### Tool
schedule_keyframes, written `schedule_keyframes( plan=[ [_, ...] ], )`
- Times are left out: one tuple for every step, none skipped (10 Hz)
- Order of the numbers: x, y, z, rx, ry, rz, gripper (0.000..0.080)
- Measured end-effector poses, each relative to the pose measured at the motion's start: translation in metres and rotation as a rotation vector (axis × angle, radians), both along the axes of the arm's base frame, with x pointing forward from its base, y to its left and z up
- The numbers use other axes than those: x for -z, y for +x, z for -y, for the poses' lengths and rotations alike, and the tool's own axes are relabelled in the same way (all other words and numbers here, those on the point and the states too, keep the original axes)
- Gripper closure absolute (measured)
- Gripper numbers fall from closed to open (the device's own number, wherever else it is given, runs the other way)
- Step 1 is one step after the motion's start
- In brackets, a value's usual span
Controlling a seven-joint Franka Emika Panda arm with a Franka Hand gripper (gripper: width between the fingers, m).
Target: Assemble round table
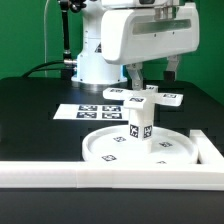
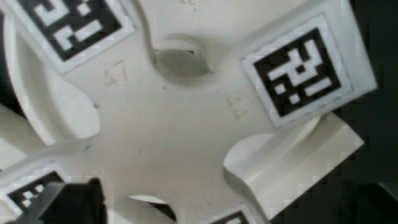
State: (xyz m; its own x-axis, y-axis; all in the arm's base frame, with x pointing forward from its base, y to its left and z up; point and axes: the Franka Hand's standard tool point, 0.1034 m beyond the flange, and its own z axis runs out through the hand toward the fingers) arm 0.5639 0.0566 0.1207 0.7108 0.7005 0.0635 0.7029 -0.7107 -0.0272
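In the exterior view the round disc (image 1: 110, 150) lies flat near the table's front. The short leg (image 1: 139, 128) stands upright on it. The cross-shaped base (image 1: 152, 98) sits level on top of the leg. My gripper (image 1: 153, 80) hangs directly over the base with its fingers (image 1: 135, 76) spread wide, and it looks open and empty. The wrist view is filled by the base (image 2: 169, 120), with its solid centre and tags (image 2: 294, 68) on its arms. My fingertips do not show clearly there.
The marker board (image 1: 90, 111) lies flat behind the disc, toward the exterior view's left. A long white rail (image 1: 90, 176) runs along the front and turns back at the exterior view's right (image 1: 211, 150). The arm's base (image 1: 95, 60) stands at the back.
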Motion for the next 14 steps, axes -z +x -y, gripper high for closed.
schedule_keyframes(
  plan=[
    [0.000,0.001,0.002,-0.160,-0.017,0.011,0.0151],
    [-0.001,0.001,0.003,-0.292,-0.035,0.018,0.0151],
    [-0.001,0.002,0.004,-0.422,-0.059,0.022,0.0151],
    [-0.001,0.002,0.005,-0.524,-0.078,0.023,0.0151],
    [0.000,0.002,0.006,-0.591,-0.092,0.022,0.0151],
    [0.000,0.002,0.008,-0.669,-0.098,0.024,0.0151],
    [0.001,0.002,0.009,-0.736,-0.103,0.024,0.0151],
    [0.001,0.002,0.010,-0.783,-0.103,0.024,0.0151],
    [0.001,0.002,0.011,-0.866,-0.110,0.024,0.0151],
    [0.001,0.002,0.013,-0.974,-0.120,0.023,0.0151],
    [0.001,0.002,0.014,-1.056,-0.130,0.020,0.0151],
    [0.002,0.002,0.016,-1.130,-0.138,0.016,0.0151],
    [0.003,0.002,0.017,-1.176,-0.138,0.013,0.0151],
    [0.005,0.001,0.017,-1.224,-0.143,0.008,0.0151]
  ],
)
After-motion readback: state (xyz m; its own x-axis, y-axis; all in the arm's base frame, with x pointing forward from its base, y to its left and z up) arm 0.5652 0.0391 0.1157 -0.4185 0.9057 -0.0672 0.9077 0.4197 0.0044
